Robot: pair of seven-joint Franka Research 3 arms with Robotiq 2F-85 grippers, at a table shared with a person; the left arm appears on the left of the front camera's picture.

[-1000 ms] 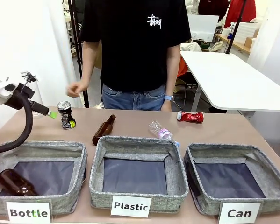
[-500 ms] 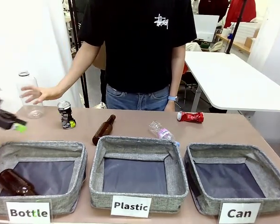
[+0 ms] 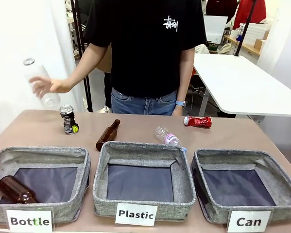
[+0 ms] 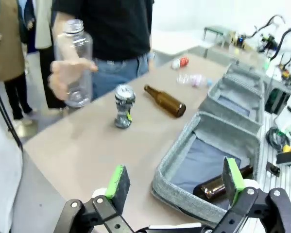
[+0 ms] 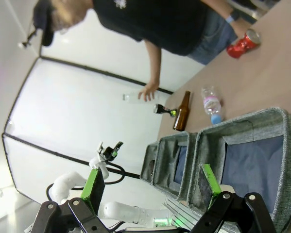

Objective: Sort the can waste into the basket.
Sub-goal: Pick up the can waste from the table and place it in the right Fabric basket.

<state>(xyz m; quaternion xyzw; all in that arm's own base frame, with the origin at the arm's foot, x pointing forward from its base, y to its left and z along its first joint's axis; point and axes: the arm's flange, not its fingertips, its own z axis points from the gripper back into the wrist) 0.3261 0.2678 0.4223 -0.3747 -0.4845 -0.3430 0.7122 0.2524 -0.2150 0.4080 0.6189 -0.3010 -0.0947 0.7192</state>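
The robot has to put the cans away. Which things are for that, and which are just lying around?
For the job:
red can
dark can
basket labelled Can

Just lying about:
brown bottle on the table
clear plastic bottle on the table
Bottle basket with another brown bottle inside
Plastic basket
clear bottle in the person's hand

The front view faces the person (image 3: 145,48) across the brown counter (image 3: 135,127), close behind three grey fabric bins (image 3: 144,148). The left wrist view looks along it from its left end, and the right wrist view, rolled sideways, from its right. All three share the shiny red metal can (image 3: 197,121).
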